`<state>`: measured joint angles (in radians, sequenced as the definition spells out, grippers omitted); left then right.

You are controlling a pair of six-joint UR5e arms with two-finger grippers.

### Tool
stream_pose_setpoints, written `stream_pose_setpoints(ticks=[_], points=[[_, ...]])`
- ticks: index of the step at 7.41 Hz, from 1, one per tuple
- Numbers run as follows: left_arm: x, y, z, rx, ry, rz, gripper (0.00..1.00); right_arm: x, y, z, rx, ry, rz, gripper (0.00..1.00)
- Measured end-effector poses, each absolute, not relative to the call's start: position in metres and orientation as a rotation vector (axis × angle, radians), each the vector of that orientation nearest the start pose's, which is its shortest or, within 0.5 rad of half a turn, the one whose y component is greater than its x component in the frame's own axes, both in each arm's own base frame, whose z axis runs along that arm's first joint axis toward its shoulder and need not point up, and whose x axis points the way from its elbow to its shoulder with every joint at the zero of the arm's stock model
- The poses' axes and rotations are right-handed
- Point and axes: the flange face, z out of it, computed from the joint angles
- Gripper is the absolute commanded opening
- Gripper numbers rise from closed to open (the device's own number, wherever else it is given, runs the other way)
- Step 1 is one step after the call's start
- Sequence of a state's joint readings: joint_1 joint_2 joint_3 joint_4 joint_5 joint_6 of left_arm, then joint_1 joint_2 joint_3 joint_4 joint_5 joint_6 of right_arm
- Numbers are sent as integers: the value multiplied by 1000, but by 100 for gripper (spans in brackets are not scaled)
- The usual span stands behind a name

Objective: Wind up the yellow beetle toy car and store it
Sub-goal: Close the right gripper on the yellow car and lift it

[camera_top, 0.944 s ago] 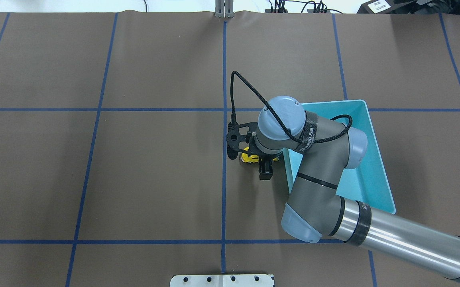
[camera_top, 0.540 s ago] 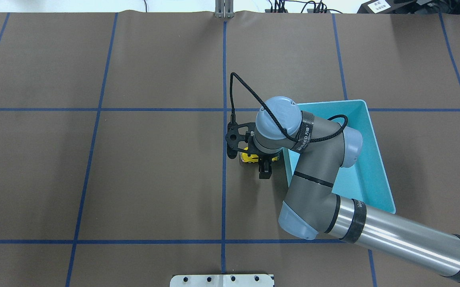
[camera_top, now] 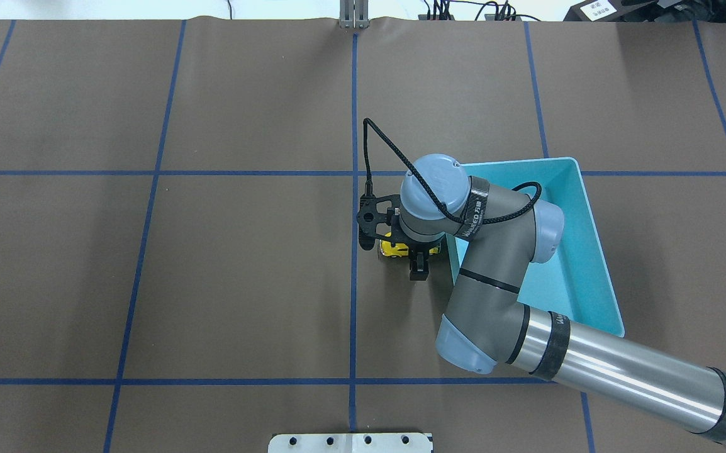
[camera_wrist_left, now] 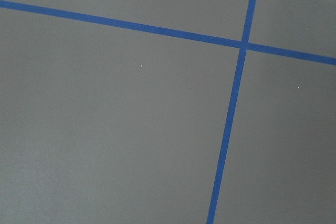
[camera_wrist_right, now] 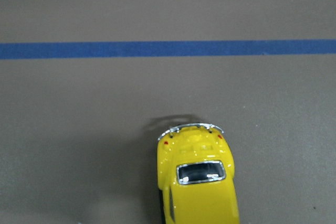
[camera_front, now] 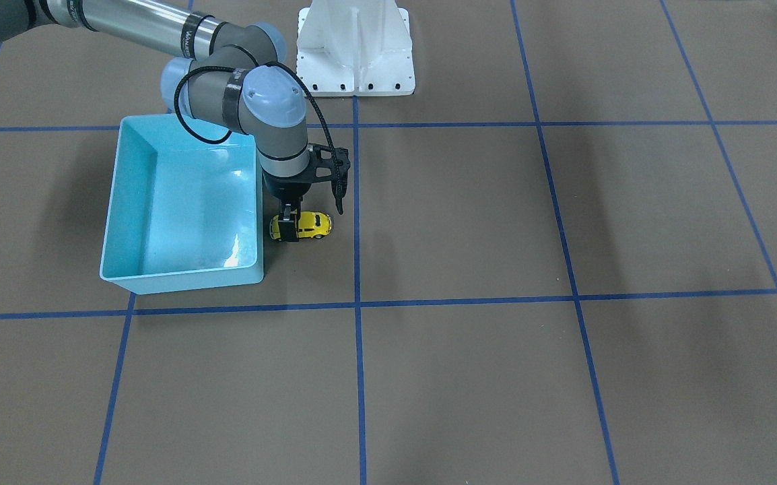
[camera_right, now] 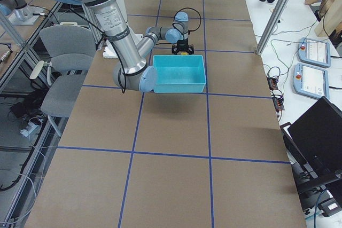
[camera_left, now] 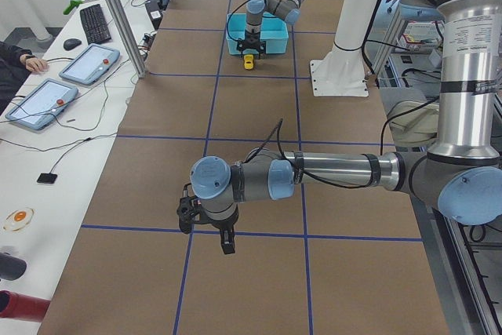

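Note:
The yellow beetle toy car stands on its wheels on the brown table, just beside the light-blue bin. My right gripper comes straight down over the end of the car nearer the bin. Its fingers straddle the car, and the near finger stands a little clear of the car's side. The far finger is out of sight on the car's other side. The right wrist view shows the car from above, its chrome bumper pointing up the frame. My left gripper hangs over bare table far from the car; I cannot tell if it is open.
The bin is empty and its long wall runs right next to the car. The white arm mount stands behind the bin. Blue tape lines cross the table. Operators' desks with tablets run along the far edge.
The right arm's elbow and wrist joints have swung a little to the view's left. The near finger has crept closer to the car. The car has stayed in place.

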<state>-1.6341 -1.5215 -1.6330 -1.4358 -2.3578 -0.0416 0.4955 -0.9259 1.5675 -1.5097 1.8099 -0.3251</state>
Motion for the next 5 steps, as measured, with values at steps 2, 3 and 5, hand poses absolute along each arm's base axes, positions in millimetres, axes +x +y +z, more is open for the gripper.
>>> stream_pose_setpoints(ticks=[2,3,5], points=[[-92,-456,665,-108,788,-149,100,-575,-436,279,635,-523,-1410,0],[-92,-456,664,-108,788,-149,100,-575,-437,277,637,-530,-1409,0],[-93,-456,664,-107,788,-150,100,-571,-437,266,632,-558,-1406,0]])
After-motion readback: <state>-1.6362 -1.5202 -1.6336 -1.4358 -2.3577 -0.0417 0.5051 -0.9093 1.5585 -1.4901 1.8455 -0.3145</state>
